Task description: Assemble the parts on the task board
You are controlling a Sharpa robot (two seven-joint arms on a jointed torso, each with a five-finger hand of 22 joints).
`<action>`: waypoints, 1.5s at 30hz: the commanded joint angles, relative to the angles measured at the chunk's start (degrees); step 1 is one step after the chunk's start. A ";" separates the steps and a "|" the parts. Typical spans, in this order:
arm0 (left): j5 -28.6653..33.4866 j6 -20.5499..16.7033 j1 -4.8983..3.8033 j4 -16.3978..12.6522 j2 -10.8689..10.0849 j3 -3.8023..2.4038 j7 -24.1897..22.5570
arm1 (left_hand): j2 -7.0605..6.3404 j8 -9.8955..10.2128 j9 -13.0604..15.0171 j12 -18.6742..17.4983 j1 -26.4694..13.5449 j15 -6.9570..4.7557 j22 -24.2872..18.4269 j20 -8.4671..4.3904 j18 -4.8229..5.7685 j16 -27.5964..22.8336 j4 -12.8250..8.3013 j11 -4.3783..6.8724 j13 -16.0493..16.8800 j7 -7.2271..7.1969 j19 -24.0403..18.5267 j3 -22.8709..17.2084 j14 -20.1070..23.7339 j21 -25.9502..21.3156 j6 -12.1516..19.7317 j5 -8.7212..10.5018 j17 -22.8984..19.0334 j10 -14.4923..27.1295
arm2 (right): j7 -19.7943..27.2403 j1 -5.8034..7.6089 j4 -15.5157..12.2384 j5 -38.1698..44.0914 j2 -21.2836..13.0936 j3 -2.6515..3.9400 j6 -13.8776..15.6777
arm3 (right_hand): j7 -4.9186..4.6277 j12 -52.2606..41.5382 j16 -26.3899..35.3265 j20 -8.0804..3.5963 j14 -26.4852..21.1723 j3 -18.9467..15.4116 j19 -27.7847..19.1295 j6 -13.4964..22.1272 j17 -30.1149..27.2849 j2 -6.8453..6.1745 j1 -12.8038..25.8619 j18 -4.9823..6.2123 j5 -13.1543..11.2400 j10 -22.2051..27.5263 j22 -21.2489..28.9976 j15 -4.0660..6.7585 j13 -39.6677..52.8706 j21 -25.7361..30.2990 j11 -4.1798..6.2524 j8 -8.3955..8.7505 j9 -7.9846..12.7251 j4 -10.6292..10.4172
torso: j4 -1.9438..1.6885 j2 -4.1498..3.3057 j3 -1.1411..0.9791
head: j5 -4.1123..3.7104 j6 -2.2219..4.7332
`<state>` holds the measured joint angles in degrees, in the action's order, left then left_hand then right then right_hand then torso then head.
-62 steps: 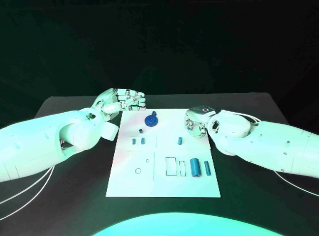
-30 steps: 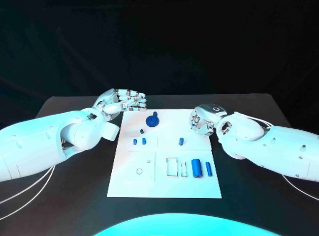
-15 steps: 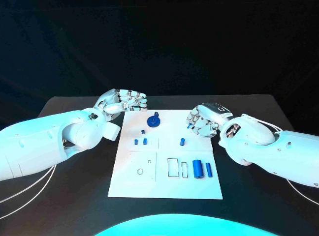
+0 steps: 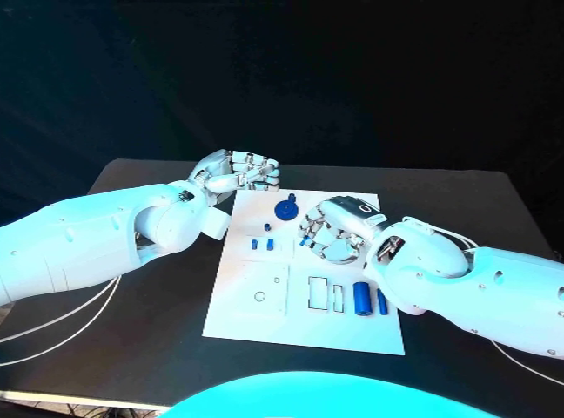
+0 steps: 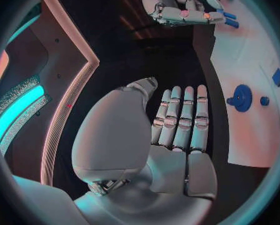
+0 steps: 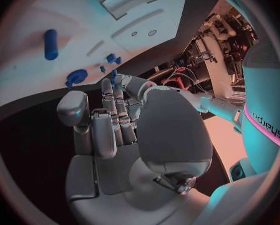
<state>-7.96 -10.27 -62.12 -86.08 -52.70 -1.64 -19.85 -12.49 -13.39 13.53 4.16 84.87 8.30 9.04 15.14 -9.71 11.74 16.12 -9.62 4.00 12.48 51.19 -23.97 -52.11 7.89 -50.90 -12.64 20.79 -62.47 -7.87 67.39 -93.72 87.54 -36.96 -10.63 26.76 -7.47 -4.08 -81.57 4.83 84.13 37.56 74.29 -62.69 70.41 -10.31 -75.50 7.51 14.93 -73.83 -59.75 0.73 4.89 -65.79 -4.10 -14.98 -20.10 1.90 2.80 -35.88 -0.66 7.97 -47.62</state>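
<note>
Black surface carries the white task board at its middle, with dark drapery behind; taking the board as landmark, its near end holds a small ring outline toward the left edge and, further toward the right edge, two pale rectangular slots, then a thick blue cylinder and a thinner blue pin just beside it, both lying lengthwise on the board; across the board's middle a pair of short blue pegs stands side by side, with a smaller peg a little beyond them; the right hand hangs over the board's middle toward its right edge, fingers straight and close together in the right wrist view, grasping a small blue peg at the fingertips; whether it touches the board I cannot tell; toward the board's far end sits a round blue knob, seen also from the left wrist; just past the board's far left corner, off the board and over the dark surface, the left hand hovers with fingers extended side by side, released and empty.
</note>
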 commanded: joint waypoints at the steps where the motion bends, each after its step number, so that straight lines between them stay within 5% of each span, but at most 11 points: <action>1: -0.11 0.25 -0.02 0.01 0.35 -0.03 -0.40 | 0.31 0.20 -0.05 -0.26 0.26 0.04 -0.05 0.10 -0.82 -0.30 -0.09 -0.33 -0.06 0.42 0.31 -0.32 -0.43 -0.19 -0.07 -0.33 -0.05 0.08 | 1.16 -0.65 0.42 1.00 1.26 -0.17 -3.52 | 0.08 -0.12 -0.25 -0.13 2.54 0.32 0.19 -0.09 0.01 1.13 -0.76 -0.96 0.04 -1.00 0.08 0.43 0.10 0.03 0.74 -0.29 -0.12 -0.01 | -0.06 -0.04 0.03 | 1.15 -0.29; 16: -0.16 0.20 -0.04 0.27 1.50 -0.02 -0.27 | 0.35 0.22 -0.07 -0.25 0.19 0.05 -0.12 0.11 -0.82 -0.36 -0.05 -0.33 -0.05 0.42 0.36 -0.34 -0.46 -0.26 -0.08 -0.32 -0.05 0.09 | -1.02 -3.67 3.64 4.19 6.54 -0.68 -6.25 | 0.05 -0.08 -0.23 -0.13 2.52 0.38 -0.01 -0.02 -0.08 1.16 -0.76 -0.88 0.02 -0.98 0.40 0.41 0.10 0.29 0.71 -0.29 -0.16 0.01 | -0.03 -0.07 -0.01 | 3.11 -1.43; 45: -0.27 0.48 -0.05 0.40 1.90 -0.01 -0.10 | 0.37 0.23 -0.09 -0.24 0.08 0.05 -0.20 0.11 -0.82 -0.42 0.01 -0.33 -0.05 0.41 0.40 -0.34 -0.50 -0.34 -0.10 -0.31 -0.05 0.10 | -2.46 -5.08 5.84 5.64 9.15 -1.03 -7.46 | 0.01 -0.03 -0.18 -0.13 2.48 0.46 -0.18 0.08 -0.26 1.21 -0.74 -0.82 0.01 -0.95 0.65 0.39 0.10 0.50 0.68 -0.30 -0.23 0.04 | 0.01 -0.06 0.01 | 3.95 -2.28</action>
<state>-8.07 -10.25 -62.14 -85.60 -50.92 -1.62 -19.71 -12.49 -13.39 13.49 4.16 84.87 8.30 8.89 15.14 -9.71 11.51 16.12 -9.62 4.01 12.48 51.19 -23.97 -52.11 7.89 -50.90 -12.64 20.80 -62.47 -10.16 62.39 -87.87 92.20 -27.88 -11.64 20.54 -7.44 -3.93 -81.57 4.83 84.13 37.71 74.28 -62.48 70.20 -10.08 -75.73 7.51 14.71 -73.83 -59.15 0.73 4.89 -65.54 -4.10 -14.99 -20.23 2.08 2.80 -35.93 -0.65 11.88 -49.87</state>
